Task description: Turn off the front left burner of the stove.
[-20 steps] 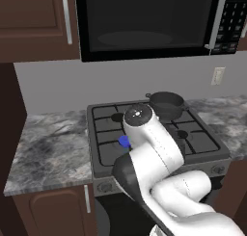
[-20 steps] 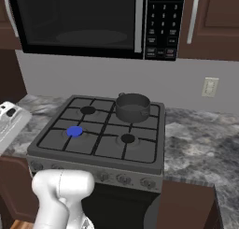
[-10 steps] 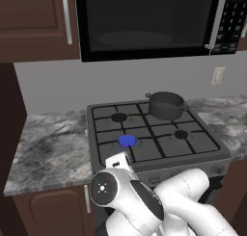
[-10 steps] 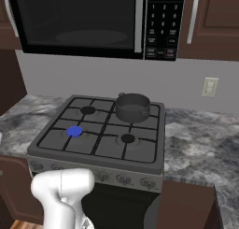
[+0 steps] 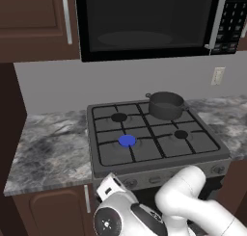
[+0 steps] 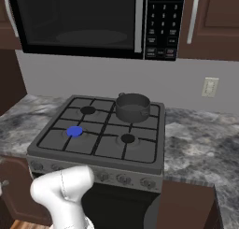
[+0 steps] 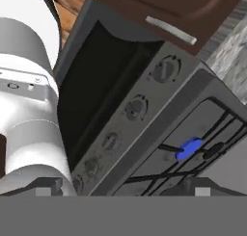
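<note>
The stove (image 5: 103,159) (image 6: 144,155) stands between two stone counters. Its front left burner (image 5: 127,140) (image 6: 74,131) (image 7: 189,148) shows bright blue inside black grate bars. A row of round knobs (image 7: 136,108) (image 6: 123,179) runs along the stove's front panel. My arm is folded low in front of the stove, its hand (image 5: 110,216) below the panel's left end. In the hand view my gripper (image 7: 123,188) is open with nothing between its fingertips (image 7: 48,186), and it looks up along the knob row from below and off to one side, apart from every knob.
A dark pot (image 5: 165,104) (image 6: 133,106) sits on the back right burner. A black microwave (image 5: 144,18) (image 6: 79,17) hangs above the stove. Grey stone counters (image 5: 48,148) (image 6: 196,148) flank it, with brown cabinet doors (image 7: 164,8) below.
My arm has swung down from above the stove top to low in front of its panel. The burner stays blue and the pot has not moved.
</note>
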